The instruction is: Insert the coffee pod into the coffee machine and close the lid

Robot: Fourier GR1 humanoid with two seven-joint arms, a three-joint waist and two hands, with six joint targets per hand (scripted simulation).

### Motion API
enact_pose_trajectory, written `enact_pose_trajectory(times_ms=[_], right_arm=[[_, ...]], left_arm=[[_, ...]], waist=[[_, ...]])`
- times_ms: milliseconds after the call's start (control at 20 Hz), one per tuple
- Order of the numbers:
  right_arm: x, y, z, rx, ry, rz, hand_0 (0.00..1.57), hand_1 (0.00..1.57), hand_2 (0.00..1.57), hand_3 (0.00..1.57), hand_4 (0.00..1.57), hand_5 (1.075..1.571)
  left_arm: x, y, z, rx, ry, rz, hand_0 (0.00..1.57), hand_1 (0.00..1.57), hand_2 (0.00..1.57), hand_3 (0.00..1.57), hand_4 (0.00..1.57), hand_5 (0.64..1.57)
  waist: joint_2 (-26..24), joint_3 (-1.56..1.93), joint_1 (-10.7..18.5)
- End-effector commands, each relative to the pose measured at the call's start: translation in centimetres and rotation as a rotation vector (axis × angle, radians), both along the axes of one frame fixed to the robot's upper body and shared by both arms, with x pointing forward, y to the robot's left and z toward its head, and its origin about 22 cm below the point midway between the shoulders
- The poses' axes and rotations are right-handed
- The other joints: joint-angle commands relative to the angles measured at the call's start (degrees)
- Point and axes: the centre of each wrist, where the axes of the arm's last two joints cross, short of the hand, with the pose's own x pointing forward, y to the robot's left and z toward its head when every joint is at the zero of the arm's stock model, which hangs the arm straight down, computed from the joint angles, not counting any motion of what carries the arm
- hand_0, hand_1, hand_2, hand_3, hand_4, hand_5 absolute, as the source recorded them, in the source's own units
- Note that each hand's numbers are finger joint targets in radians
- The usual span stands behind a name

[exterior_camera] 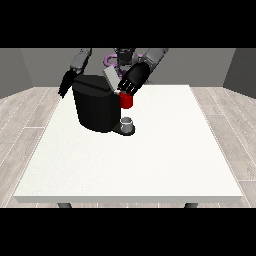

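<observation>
The black coffee machine (95, 106) stands on the far left part of the white table (150, 160). Its grey lid (111, 78) is tilted up. A red thing at the machine (127, 101) shows at its upper front. A small grey thing (128, 123) sits on the machine's low base under it; I cannot tell it for the pod. The hand at the view's right (133, 80) is over the machine's top, right beside the lid and just above the red thing. The hand at the view's left (66, 85) hangs behind the machine's left side with fingers straight, holding nothing.
The robot's torso (120, 57) is behind the machine at the table's far edge. The wide white tabletop stretches towards the camera and to the right. A wooden floor surrounds the table.
</observation>
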Motion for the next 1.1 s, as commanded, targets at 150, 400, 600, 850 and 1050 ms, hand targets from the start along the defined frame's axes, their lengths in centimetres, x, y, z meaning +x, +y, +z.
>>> enact_pose_trajectory(times_ms=[150,400,600,850,1050], right_arm=[[-0.1,0.4,0.9,-0.009,-0.020,0.023,0.00,0.00,0.00,0.00,0.17,1.571],[0.2,0.1,0.0,0.008,-0.002,-0.019,0.00,0.00,0.00,0.00,0.00,1.571],[0.1,-0.4,-0.1,0.017,0.036,-0.029,0.00,0.00,0.00,0.00,0.00,1.571],[1.1,-1.5,0.3,-0.009,-0.029,-0.018,0.00,0.00,0.00,0.00,0.00,1.571],[0.4,0.4,0.8,0.020,0.001,-0.016,0.00,0.00,0.00,0.00,0.00,1.571]], left_arm=[[0.1,1.1,0.1,0.006,-0.021,0.048,1.20,1.20,1.26,1.20,0.41,1.571],[0.2,-1.1,0.1,-0.001,-0.023,0.001,1.20,1.20,1.25,1.20,0.37,1.571],[0.1,-0.7,0.0,0.020,-0.036,-0.018,1.20,1.20,1.22,1.17,0.36,1.571],[-0.3,-1.2,4.3,0.049,-0.145,0.010,1.27,1.27,1.27,1.18,0.17,1.571],[-0.2,1.4,0.9,0.146,-0.140,0.019,1.21,1.21,1.22,1.10,0.00,1.571]], waist=[[1.3,-0.01,-2.2],[0.1,0.00,-0.5],[-1.7,0.00,0.2],[2.0,0.03,-0.1],[1.6,-0.02,-0.4]])
